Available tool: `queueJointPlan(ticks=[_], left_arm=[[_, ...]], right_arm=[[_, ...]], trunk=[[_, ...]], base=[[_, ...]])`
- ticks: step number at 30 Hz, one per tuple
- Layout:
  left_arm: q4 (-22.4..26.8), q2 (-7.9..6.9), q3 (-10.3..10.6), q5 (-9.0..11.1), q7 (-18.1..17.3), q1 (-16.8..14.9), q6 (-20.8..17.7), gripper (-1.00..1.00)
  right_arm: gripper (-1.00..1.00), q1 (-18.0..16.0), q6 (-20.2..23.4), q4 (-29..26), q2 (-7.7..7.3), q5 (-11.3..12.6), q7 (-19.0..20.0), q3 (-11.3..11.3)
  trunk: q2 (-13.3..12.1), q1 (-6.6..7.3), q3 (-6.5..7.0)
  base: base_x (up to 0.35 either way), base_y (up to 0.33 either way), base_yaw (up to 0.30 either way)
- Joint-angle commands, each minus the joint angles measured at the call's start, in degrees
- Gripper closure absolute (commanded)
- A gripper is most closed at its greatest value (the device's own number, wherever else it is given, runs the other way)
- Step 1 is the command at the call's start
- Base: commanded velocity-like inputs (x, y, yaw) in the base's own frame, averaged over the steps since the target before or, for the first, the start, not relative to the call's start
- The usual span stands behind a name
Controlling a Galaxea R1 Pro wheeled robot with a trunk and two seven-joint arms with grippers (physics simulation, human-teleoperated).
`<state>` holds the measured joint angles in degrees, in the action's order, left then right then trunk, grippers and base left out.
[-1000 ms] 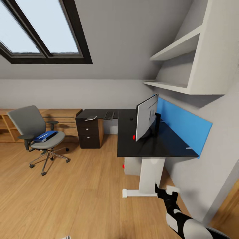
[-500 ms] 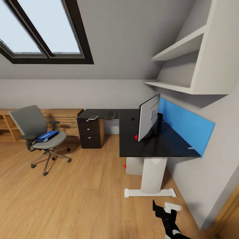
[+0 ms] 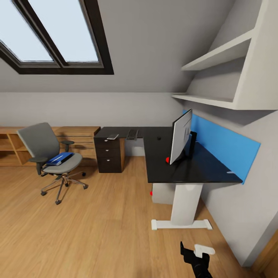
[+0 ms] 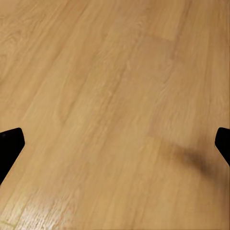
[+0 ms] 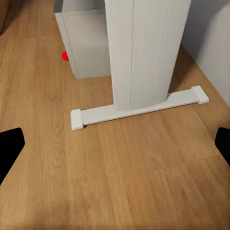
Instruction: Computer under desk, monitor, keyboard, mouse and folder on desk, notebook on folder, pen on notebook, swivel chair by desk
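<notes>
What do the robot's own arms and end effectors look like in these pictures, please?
In the head view, the right end effector is mostly black and blocky, with a white oblong part beside its dark finger. In both wrist views, the fingertips show as plain black wedges at the picture's edges. No cables or markings can be made out.

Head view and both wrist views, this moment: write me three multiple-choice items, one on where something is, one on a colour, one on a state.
1. Where does the folder lie?
A. on the swivel chair seat
B. on the desk
C. on the floor

2. What colour is the panel on the wall behind the monitor?
A. red
B. blue
C. green

3. How does the right tool stand?
A. shut on the folder
B. shut on nothing
C. open, holding nothing

Key: 1 A, the blue folder rests on the grey seat. 2 B, the panel is bright blue. 3 C, its fingertips sit at opposite edges of the right wrist view with bare floor between.
</notes>
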<state>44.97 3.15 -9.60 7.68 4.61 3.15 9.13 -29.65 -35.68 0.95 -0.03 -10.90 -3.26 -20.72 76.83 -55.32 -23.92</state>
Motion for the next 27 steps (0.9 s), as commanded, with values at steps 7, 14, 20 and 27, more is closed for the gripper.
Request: queueJointPlan(ticks=[7,14,20,27], left_arm=[[-0.1,0.09,0.1,0.5,-0.2,0.0,4.7,-1.0],[-2.9,0.03,0.1,0.5,-0.2,0.0,5.4,-1.0],[-4.1,0.01,0.1,0.5,-0.2,0.0,5.2,-1.0],[-8.6,-0.05,0.1,0.6,-0.2,0.0,5.0,-1.0]], right_arm=[[-1.0,0.0,-0.3,0.1,-0.01,-0.3,-0.3,-0.3],[-1.0,0.0,-0.3,0.1,0.19,-0.1,-0.3,-0.4],[-1.0,0.0,-0.4,0.1,0.55,-0.1,-0.3,-0.4],[-1.0,0.0,-0.4,0.1,0.73,-0.1,-0.3,-0.5]], trunk=[[-0.4,0.22,0.13],[-3.2,1.75,1.39],[-5.6,3.07,2.46],[-8.4,4.61,3.72]], base=[[0.003,0.019,0.0],[0.0,0.002,0.0],[0.0,0.0,0.0],[0.0,0.0,0.0]])
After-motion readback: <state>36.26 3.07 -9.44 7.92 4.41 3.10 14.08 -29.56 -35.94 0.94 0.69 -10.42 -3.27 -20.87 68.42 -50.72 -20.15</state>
